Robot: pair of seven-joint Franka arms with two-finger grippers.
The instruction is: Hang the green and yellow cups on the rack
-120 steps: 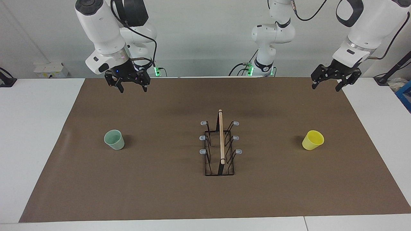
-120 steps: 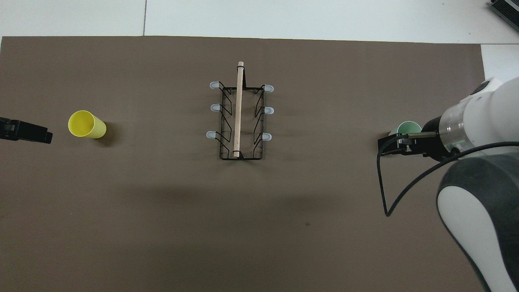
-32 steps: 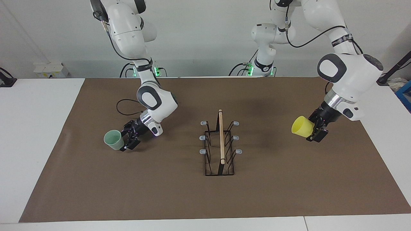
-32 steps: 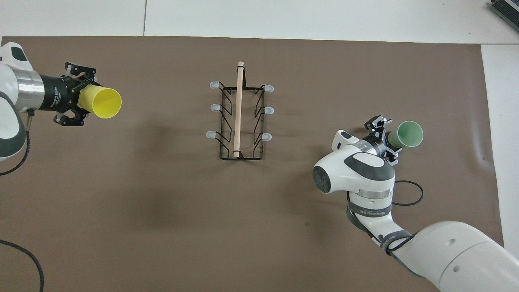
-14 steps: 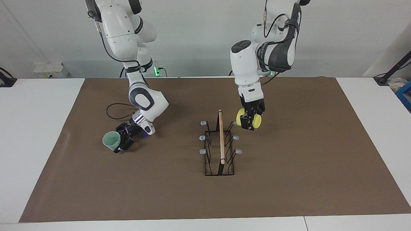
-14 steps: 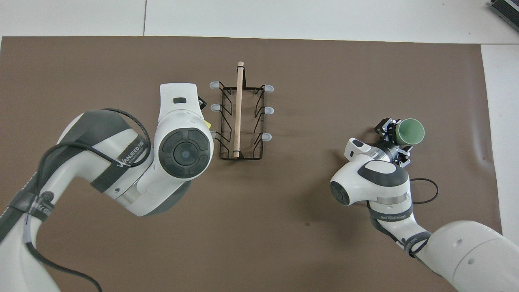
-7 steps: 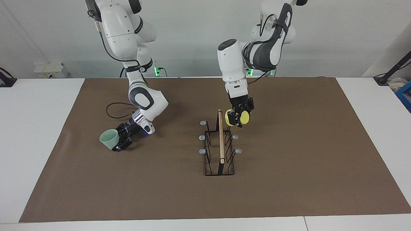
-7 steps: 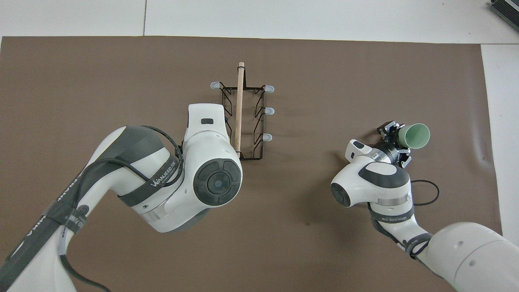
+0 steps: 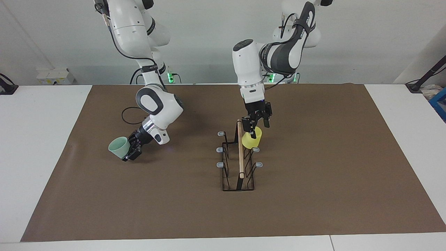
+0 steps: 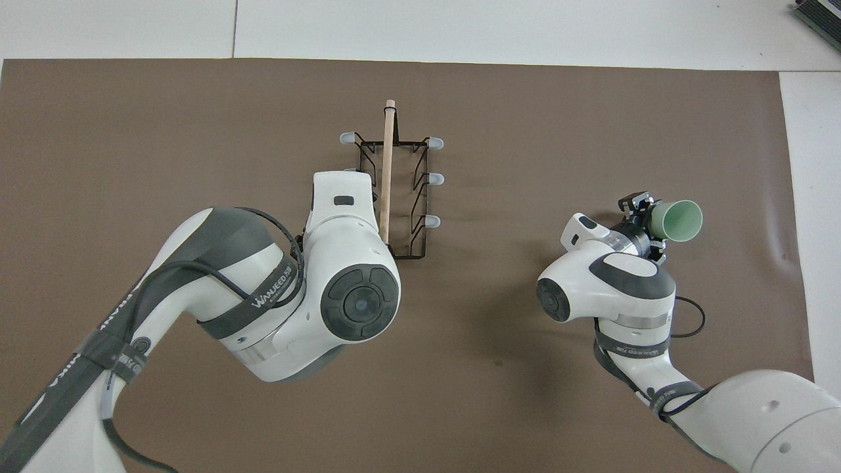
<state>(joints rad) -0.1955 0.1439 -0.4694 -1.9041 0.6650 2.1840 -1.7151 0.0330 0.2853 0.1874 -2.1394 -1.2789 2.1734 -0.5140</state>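
The rack (image 9: 239, 157) stands mid-mat and also shows in the overhead view (image 10: 387, 184). The yellow cup (image 9: 251, 138) sits upside down over the rack's prong nearest the robots, on the left arm's side. My left gripper (image 9: 256, 125) is open just above the cup's base. In the overhead view the left arm hides this cup and that side of the rack. My right gripper (image 9: 130, 150) is shut on the base of the mint green cup (image 9: 118, 146). It holds the cup tilted, just above the mat toward the right arm's end. The gripper (image 10: 647, 223) and green cup (image 10: 680, 220) also show overhead.
A brown mat (image 9: 313, 191) covers the white table. A black cable loop (image 9: 129, 116) hangs from the right arm above the mat, nearer to the robots than the green cup. Five grey-tipped prongs on the rack stand bare.
My left gripper brought the yellow cup over the rack, turned it mouth down onto the prong and let go. My right gripper came down, closed on the green cup and tilted it.
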